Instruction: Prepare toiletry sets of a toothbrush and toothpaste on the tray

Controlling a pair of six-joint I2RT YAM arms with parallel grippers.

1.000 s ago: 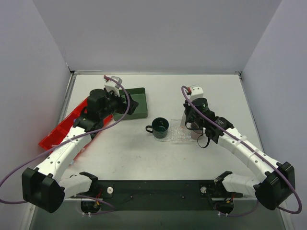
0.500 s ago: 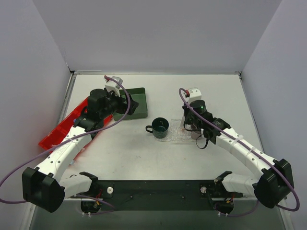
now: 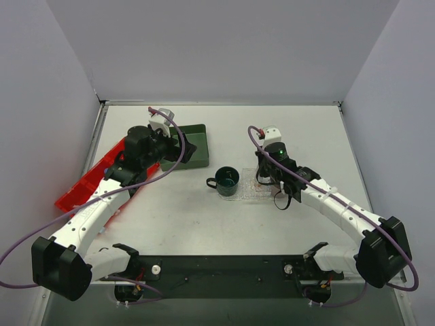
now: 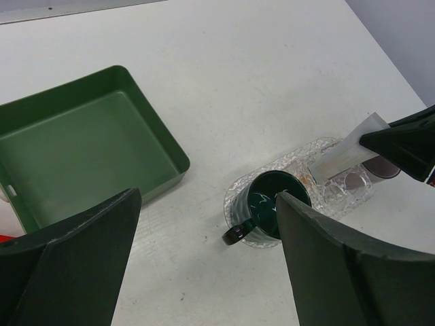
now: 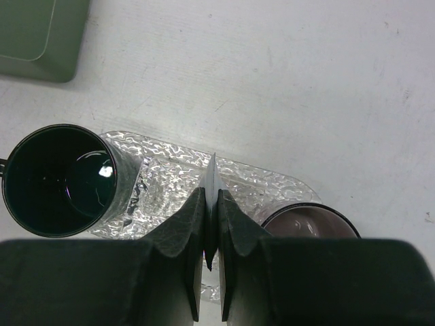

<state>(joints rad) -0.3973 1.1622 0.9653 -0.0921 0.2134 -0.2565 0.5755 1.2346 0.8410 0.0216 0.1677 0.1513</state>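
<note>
White table [image 3: 299, 129] is ringed by grey walls. One toothpaste [image 4: 346, 153] is clamped in the closed right gripper [image 5: 211, 204] and held over the middle of the tray [image 5: 163, 170], between a mug [image 5: 58, 178] at its 9 o'clock end and a cup [image 5: 309, 221] at 3 o'clock. The left gripper [image 4: 207, 197] is spread wide and empty, by the box [image 4: 81, 149] at the tray's 10 o'clock. No set is judged finished: the toothpaste is not yet set down, and no toothbrush can be made out on the tray.

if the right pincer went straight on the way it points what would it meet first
Probably the tray, in the bare stretch between the green mug and the other cup; the held toothpaste would touch first.
</note>
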